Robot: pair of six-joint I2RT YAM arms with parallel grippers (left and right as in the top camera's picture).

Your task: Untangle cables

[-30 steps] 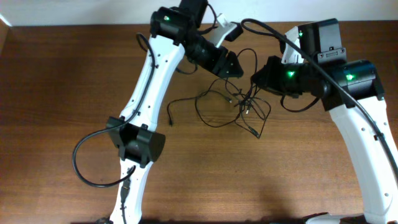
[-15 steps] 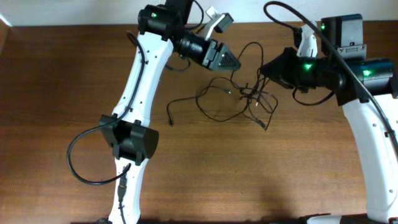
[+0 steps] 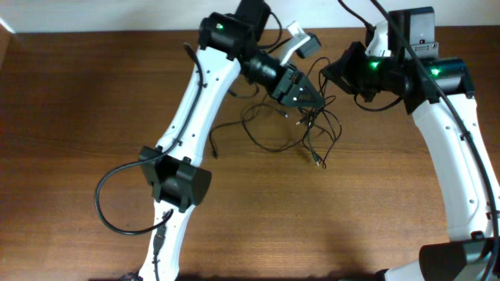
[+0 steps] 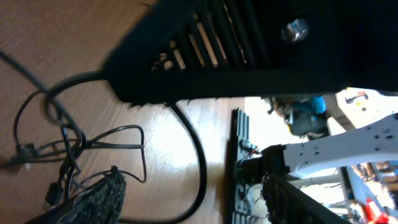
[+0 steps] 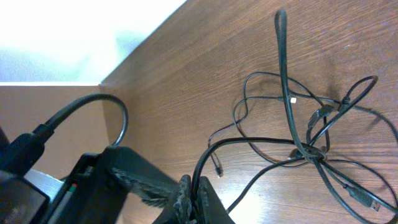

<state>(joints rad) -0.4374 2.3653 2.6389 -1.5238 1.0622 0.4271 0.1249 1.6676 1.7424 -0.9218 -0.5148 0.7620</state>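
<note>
The cables [image 3: 273,145] are thin black cords knotted together at the table's back middle, with loose plug ends trailing left and front. My left gripper [image 3: 311,99] hovers over the knot's back edge. In the left wrist view it [image 4: 194,200] is open and empty, with the cables [image 4: 67,148] by its left finger. My right gripper [image 3: 329,74] is just right of it. In the right wrist view it [image 5: 194,191] is shut on one cable strand that runs to the knot [image 5: 306,151].
The wooden table's back edge [image 3: 94,33] meets a white wall close behind both grippers. A thick arm cable [image 3: 100,204] loops out at front left by the left arm's elbow [image 3: 176,179]. The right arm [image 3: 461,164] stands along the right side.
My left gripper has swung right and forward onto the tangle. My right gripper has pulled slightly back, but the knot has stayed about where it was.
</note>
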